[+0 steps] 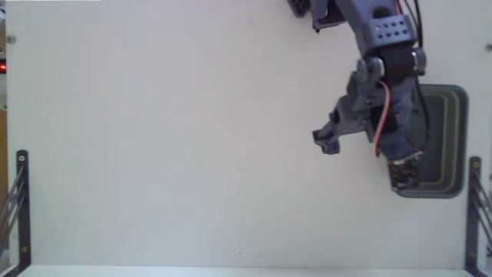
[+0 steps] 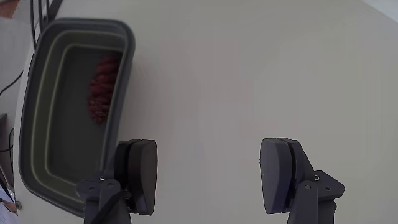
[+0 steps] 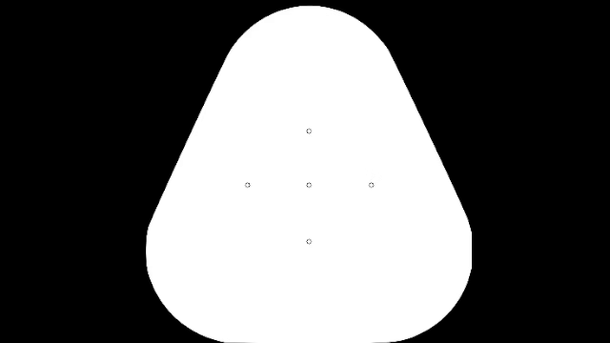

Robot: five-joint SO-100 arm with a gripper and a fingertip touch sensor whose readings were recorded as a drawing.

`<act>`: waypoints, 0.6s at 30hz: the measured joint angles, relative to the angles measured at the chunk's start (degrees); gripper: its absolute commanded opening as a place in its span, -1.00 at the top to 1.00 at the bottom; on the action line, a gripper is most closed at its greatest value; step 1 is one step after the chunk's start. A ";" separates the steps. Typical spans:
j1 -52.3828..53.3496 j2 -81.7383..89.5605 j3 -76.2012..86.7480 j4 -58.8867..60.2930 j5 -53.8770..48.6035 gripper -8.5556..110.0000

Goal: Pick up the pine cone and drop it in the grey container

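Claw (image 2: 208, 180): spread wide, holding nothing, above the pale tabletop (image 2: 249, 74) just beside the tub.
Pine cone (image 2: 101, 90): lying inside the grey container (image 2: 121, 81), near one long wall.

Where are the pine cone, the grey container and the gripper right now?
pine cone (image 2: 102, 88), wrist view, middle of its reddish scales, lying inside the tub.
grey container (image 2: 127, 59), wrist view, right-hand rim.
gripper (image 2: 208, 177), wrist view, gap midway between the open, empty fingertips.
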 measured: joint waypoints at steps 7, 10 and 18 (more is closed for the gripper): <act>3.78 4.92 5.19 0.00 -0.09 -1.00; 5.10 7.12 7.03 0.00 -0.09 -1.00; 8.53 11.78 11.25 0.09 0.00 -1.00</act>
